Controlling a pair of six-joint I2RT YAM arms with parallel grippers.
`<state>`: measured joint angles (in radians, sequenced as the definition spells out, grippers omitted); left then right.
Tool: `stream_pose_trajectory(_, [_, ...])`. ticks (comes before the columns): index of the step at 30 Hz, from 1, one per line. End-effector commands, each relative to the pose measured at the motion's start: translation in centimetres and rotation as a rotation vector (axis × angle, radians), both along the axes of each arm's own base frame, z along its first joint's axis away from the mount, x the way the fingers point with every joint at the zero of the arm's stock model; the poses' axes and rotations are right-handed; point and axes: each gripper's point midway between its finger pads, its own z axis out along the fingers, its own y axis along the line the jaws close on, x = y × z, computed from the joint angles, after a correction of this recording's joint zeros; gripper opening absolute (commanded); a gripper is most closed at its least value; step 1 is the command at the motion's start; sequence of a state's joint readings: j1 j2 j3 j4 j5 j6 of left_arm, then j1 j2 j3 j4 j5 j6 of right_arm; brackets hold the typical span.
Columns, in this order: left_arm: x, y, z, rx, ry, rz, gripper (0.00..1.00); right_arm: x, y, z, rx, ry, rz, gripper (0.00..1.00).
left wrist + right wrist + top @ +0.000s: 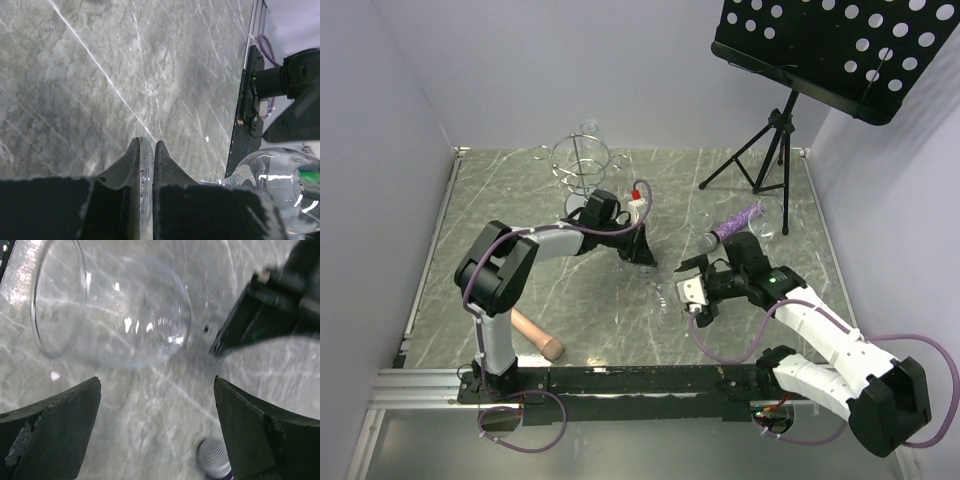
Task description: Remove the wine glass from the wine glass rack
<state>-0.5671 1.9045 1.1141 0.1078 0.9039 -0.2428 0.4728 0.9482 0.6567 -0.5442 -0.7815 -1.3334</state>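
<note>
The left claw (645, 255) sits over the marbled table (510, 210), near the silver wine glass rack (578, 168).

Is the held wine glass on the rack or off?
Off: left end effector shut on wine glass foot, sideways over table, away from rack.

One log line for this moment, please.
left gripper: shut on wine glass foot | right gripper: open, facing its bowl | wine glass: off the wine glass rack
</note>
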Motion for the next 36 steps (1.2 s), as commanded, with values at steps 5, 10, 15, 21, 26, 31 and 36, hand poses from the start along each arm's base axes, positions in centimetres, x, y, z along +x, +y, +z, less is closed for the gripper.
stream_pose_trajectory(5, [0.5,-1.7,2.3,-0.093,0.079,-0.035,0.01,0.6,3.8,2.4,0.08,-0.217,0.151,1.0])
stream_pose_trajectory(10, [1.2,-1.9,2.3,-0.111,0.127,-0.031,0.01,0.4,4.2,2.8,0.083,-0.287,0.222,1.0])
stream_pose_trajectory(15, [1.8,-2.3,2.3,-0.135,0.19,-0.028,0.01,0.2,4.6,3.0,0.091,-0.331,0.278,1.0])
stream_pose_trajectory(21, [1.8,-2.7,1.8,-0.154,0.257,-0.049,0.01,0.5,5.3,3.4,0.123,-0.414,0.31,1.0])
stream_pose_trajectory(26, [1.8,-2.7,1.2,-0.152,0.282,-0.054,0.01,0.6,5.5,3.8,0.136,-0.443,0.317,1.0])
stream_pose_trajectory(31, [2.2,-2.6,1.0,-0.154,0.301,-0.038,0.01,0.4,5.5,3.7,0.133,-0.431,0.322,0.98])
stream_pose_trajectory(36, [2.6,-2.5,0.6,-0.152,0.323,-0.023,0.01,0.2,5.5,3.4,0.114,-0.385,0.332,0.95])
